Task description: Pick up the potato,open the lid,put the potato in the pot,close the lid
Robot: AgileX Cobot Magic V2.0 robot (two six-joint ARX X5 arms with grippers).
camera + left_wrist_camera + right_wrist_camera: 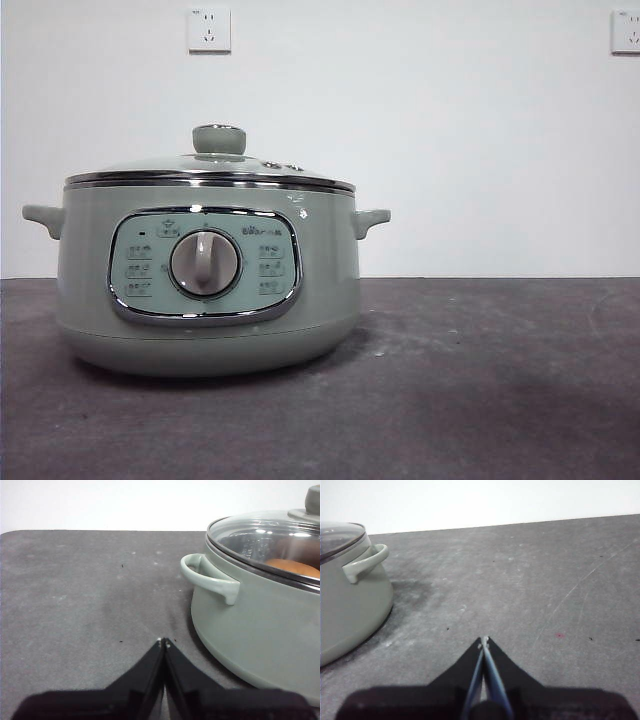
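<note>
We see the lid (pixel 210 168) seated on the pot (pixel 207 290).
Through glass we glimpse the potato (pixel 294 568), partly hidden; left gripper (pixel 164 642) and right gripper (pixel 483 641) pressed together, empty.

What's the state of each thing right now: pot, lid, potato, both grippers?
pot: upright on the table, lid on.
lid: seated on the pot, closed.
potato: inside the pot, seen through the glass lid.
left gripper: jaws shut, empty, beside the pot's handle.
right gripper: jaws shut, empty, on the pot's other side.
</note>
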